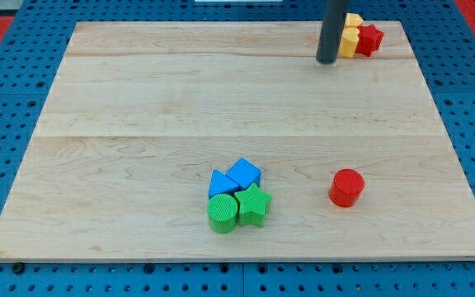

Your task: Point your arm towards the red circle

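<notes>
— What sits low on the surface (138, 124), toward the view's bottom?

— A tight cluster: a blue cube (244, 173), a blue triangular block (219, 183) just at its left, a green cylinder (222, 213) below that, and a green star (254, 205) touching the cylinder's right side.

— And at the view's top right?

— Two yellow blocks: an upper yellow block (354, 20), a lower yellow block (349, 41), shapes unclear, with a red star (370, 38) pressed against their right. That group lies well apart from the cluster.

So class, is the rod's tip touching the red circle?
Apart. The camera view shows my tip near the view's top, with bare board between it and the red circle.
</notes>
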{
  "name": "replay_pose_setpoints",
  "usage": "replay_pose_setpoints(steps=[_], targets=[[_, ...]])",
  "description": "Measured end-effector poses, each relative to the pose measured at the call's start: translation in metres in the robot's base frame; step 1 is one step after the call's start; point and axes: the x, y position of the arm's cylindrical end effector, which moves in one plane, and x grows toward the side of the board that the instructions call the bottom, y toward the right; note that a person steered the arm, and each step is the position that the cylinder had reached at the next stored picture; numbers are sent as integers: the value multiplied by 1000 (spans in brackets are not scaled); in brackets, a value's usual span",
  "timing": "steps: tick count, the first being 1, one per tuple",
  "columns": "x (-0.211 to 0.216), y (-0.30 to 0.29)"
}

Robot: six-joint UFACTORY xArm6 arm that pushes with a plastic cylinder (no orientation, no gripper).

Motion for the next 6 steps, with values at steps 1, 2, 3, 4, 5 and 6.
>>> replay_pose_setpoints(steps=[1,2,3,4,5,6], targets=[[49,58],[103,95],[158,115],[207,98],[219,29],[219,-19]])
